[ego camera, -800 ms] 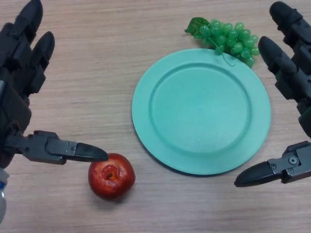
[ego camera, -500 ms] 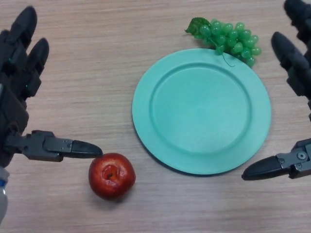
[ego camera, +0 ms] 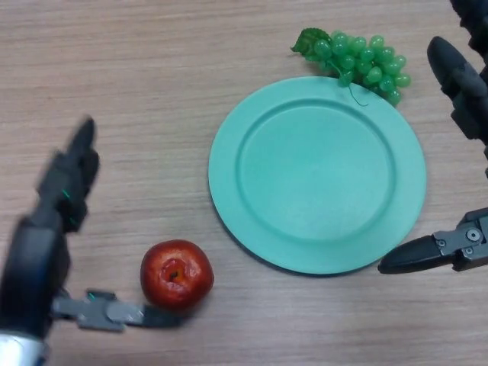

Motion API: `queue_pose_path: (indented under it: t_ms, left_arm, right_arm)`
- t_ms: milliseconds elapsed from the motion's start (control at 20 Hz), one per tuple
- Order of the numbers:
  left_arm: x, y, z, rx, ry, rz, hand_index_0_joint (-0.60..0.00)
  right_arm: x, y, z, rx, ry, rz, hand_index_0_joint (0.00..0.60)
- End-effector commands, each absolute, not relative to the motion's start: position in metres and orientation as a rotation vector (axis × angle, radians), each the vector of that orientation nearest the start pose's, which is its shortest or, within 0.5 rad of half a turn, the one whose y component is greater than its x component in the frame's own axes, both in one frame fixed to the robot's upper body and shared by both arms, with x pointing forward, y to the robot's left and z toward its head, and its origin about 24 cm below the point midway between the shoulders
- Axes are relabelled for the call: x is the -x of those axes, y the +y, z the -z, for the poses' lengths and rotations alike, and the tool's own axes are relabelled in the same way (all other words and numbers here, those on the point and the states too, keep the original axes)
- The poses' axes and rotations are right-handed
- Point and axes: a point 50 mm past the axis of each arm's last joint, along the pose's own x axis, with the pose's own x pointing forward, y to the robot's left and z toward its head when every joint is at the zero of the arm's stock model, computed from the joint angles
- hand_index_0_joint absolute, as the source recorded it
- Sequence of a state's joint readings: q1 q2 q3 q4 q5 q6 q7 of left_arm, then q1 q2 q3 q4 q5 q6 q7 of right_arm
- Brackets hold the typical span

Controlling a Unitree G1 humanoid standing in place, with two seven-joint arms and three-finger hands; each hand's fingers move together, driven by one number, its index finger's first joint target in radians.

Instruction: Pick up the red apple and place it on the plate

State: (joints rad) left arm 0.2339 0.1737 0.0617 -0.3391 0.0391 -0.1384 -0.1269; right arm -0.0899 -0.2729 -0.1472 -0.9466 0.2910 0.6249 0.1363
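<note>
Left hand (ego camera: 46,252) fingers spread apart, thumb under red apple (ego camera: 176,274) | apple at its 3 o'clock, not yet touching | plate (ego camera: 229,145) at apple's 1 o'clock | right hand (ego camera: 465,248) farther, splayed

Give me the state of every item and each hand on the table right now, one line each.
Red apple: on the table, stem dimple up, not on the plate.
Plate: empty.
Green grapes: at the plate's far rim.
Left hand: open, thumb at the apple.
Right hand: open, idle.
</note>
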Motion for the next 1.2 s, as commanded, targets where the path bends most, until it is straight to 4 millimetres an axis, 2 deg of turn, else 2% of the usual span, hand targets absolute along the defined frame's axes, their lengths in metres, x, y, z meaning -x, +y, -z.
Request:
queue_pose_path:
  t_ms: [50,300,550,600,650,700,750,800,1000,1100,1200]
  left_arm:
    - [-0.2,0.183,-0.099,-0.327,-0.457,0.041,0.0]
    - [-0.212,0.168,-0.062,-0.379,-0.351,0.092,0.0]
    - [-0.214,0.168,-0.047,-0.366,-0.266,0.083,0.0]
    - [-0.213,0.168,-0.047,-0.367,-0.266,0.086,-0.099]
    - [-0.212,0.168,-0.047,-0.367,-0.272,0.094,-0.251]
    - [-0.212,0.168,-0.047,-0.377,-0.282,0.1,-0.349]
    - [-0.211,0.168,-0.045,-0.417,-0.291,0.111,-0.5]
    - [-0.211,0.167,-0.041,-0.472,-0.266,0.149,-0.596]
    - [-0.211,0.169,-0.048,-0.569,-0.291,0.168,-0.6]
    - [-0.207,0.172,-0.063,-0.594,-0.365,0.127,-0.6]
    - [-0.203,0.173,-0.088,-0.56,-0.486,0.062,-0.6]
  right_arm:
    - [-0.186,-0.162,-0.239,0.097,-0.612,-0.272,0.0]
    - [-0.187,-0.16,-0.241,0.088,-0.628,-0.273,0.0]
    - [-0.186,-0.162,-0.242,0.084,-0.633,-0.27,0.0]
    - [-0.186,-0.162,-0.242,0.084,-0.633,-0.27,0.0]
    - [-0.186,-0.163,-0.242,0.083,-0.633,-0.27,0.0]
    - [-0.186,-0.163,-0.242,0.083,-0.632,-0.27,0.0]
    - [-0.186,-0.163,-0.243,0.082,-0.63,-0.269,0.0]
    - [-0.186,-0.164,-0.243,0.08,-0.629,-0.269,0.0]
    - [-0.187,-0.164,-0.242,0.085,-0.625,-0.269,0.0]
    - [-0.187,-0.163,-0.241,0.081,-0.623,-0.271,0.0]
    - [-0.187,-0.163,-0.242,0.082,-0.622,-0.27,0.0]
